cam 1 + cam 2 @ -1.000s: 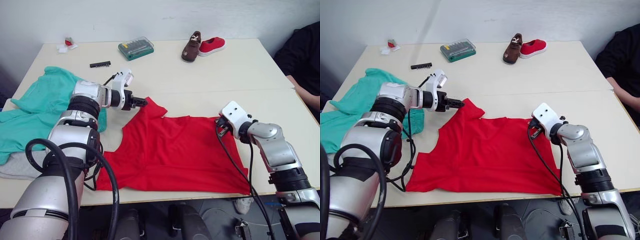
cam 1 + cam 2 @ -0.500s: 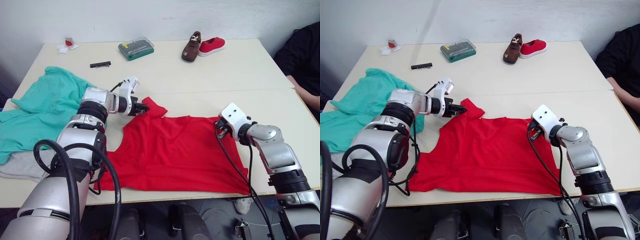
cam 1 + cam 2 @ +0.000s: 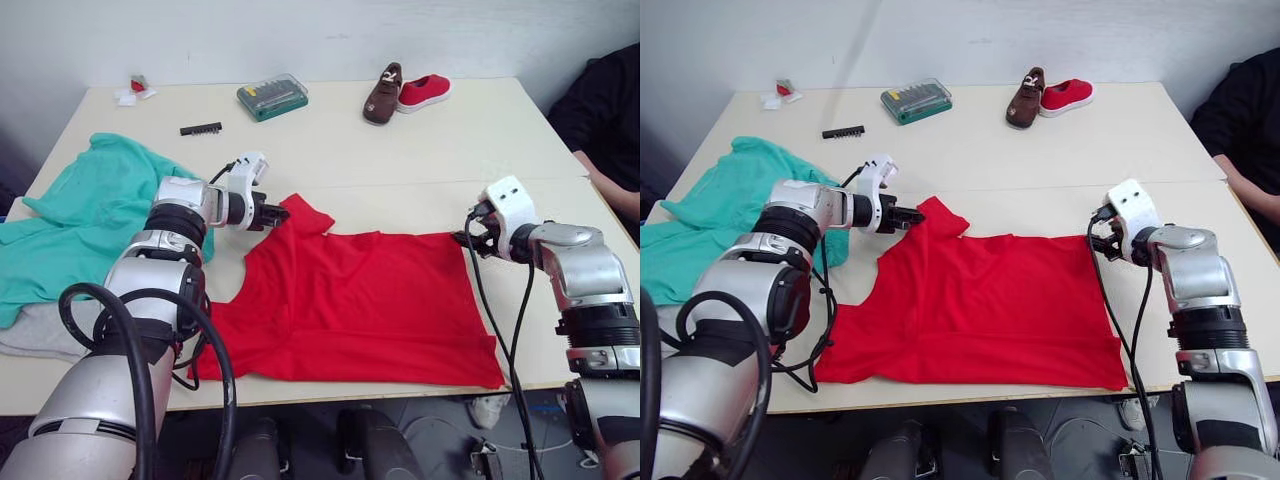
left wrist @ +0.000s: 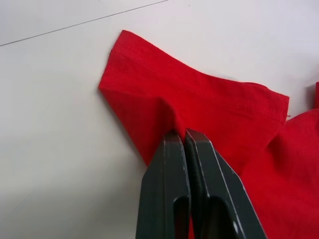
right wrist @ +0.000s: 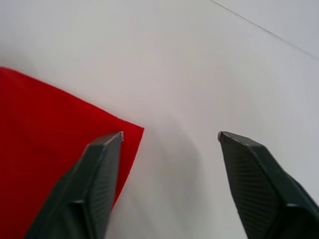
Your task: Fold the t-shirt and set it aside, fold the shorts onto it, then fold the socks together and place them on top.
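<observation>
The red t-shirt [image 3: 350, 300] lies spread flat on the near half of the table. My left gripper [image 3: 283, 211] is shut on its far left sleeve [image 4: 199, 99], and the cloth puckers between the fingertips [image 4: 174, 142]. My right gripper [image 5: 170, 135] stands open just off the shirt's far right corner [image 5: 127, 132], with one finger over the cloth's edge and nothing held. The teal shorts [image 3: 80, 220] lie crumpled at the left edge of the table. Light grey cloth, the socks [image 3: 30, 335], shows from under the shorts.
A brown shoe [image 3: 383, 93] and a red shoe [image 3: 424, 90] sit at the far edge, with a green bit case [image 3: 272, 96] and a black bit strip [image 3: 200, 128] further left. A person's dark sleeve [image 3: 610, 110] is at the right.
My right gripper has opened, let go of the shirt's far right corner and drawn back to the right. My left gripper has shut on the sleeve.
</observation>
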You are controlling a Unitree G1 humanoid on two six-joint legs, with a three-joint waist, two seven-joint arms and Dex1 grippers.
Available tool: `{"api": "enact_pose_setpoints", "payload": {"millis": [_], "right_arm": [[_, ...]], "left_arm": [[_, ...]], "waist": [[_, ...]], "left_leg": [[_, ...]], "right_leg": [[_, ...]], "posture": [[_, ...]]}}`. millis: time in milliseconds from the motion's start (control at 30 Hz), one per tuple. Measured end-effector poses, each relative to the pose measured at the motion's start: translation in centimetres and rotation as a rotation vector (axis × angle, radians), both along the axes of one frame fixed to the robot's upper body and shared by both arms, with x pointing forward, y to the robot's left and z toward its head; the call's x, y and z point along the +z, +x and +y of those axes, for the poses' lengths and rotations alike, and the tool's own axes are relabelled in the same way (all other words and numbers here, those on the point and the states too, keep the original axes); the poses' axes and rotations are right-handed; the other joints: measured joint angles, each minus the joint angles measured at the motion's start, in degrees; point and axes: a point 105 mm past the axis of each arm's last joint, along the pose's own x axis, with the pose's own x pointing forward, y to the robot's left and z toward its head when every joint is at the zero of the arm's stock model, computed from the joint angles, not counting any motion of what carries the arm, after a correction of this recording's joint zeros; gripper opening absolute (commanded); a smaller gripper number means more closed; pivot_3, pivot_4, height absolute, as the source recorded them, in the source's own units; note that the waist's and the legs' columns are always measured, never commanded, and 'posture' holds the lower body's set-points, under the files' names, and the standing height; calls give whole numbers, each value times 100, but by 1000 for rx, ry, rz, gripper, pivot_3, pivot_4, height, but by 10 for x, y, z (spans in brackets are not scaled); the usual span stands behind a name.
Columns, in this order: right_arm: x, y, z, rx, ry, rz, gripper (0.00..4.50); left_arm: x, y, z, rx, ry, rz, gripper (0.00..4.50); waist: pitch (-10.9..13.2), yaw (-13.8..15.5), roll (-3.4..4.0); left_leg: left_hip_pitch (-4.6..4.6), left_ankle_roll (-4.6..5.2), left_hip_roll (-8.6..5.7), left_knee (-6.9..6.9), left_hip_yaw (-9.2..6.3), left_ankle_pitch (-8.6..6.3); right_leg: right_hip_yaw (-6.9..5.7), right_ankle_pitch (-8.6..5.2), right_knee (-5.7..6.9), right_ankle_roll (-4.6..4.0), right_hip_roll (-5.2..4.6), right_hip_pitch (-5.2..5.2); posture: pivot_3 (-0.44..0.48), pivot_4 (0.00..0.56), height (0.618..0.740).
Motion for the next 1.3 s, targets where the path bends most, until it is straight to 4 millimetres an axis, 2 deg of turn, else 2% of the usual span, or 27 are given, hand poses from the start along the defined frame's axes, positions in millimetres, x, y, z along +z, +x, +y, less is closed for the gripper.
{"api": "enact_pose_setpoints", "payload": {"millis": [167, 200, 300, 533, 733, 900, 1000, 1200, 1300], "right_arm": [[-13, 1, 15, -25, 177, 65, 3401], [-12, 1, 15, -37, 202, 68, 3232], [-13, 3, 15, -62, 241, 65, 2476], [-13, 5, 23, -46, 277, 41, 7], [-6, -4, 17, -41, 321, -22, 7], [13, -23, 1, -50, 317, -130, 7], [19, -31, 1, -28, 296, -177, 7], [21, -51, 15, 139, 57, -351, 7], [22, -61, 17, 221, -96, -445, 7]], "left_arm": [[0, 0, -2, -7, -2, -6, 0], [0, 0, -2, -8, -2, -5, 0], [1, 0, -2, -10, -4, -6, 0], [6, 0, -5, -50, -19, -47, 0], [-3, -3, 10, -75, -34, -86, 0], [18, -5, 27, -126, -68, -209, 0], [24, -7, 27, -157, -95, -238, 0], [28, -12, 17, -219, -117, -364, 0], [31, -24, 13, -308, -92, -478, 0]], "waist": [[0, -9, 0], [0, -9, 0], [0, -9, 0], [0, -33, 0], [0, -27, 0], [0, -4, 1], [0, 14, 1], [0, 20, 0], [0, 14, 1]], "left_leg": [[0, 0, 0, 0, 0, 0], [0, 0, 0, 0, 0, 0], [0, 0, 0, 1, 0, 0], [0, 0, 0, 1, 1, 0], [0, 0, 0, 0, 1, 0], [0, 0, 0, 0, 1, 0], [0, 0, -1, 1, 0, 0], [0, 0, -3, 2, 1, 0], [3, -1, 0, 1, 2, 0]], "right_leg": [[0, 0, 3, 0, 0, 0], [1, 0, 2, 0, 0, 0], [0, 0, 2, 0, 0, 0], [0, 0, 3, 0, 1, 0], [1, 0, 3, 0, 1, 0], [2, 0, 2, 0, 1, 0], [2, 0, 3, 0, 0, 0], [5, 0, 1, 0, 1, 0], [8, 0, 2, 0, 7, 0]], "posture": [[0, 150, 740], [0, 150, 740], [0, 150, 740], [0, 150, 740], [0, 150, 740], [0, 150, 740], [0, 150, 740], [0, 150, 740], [0, 150, 740]]}}
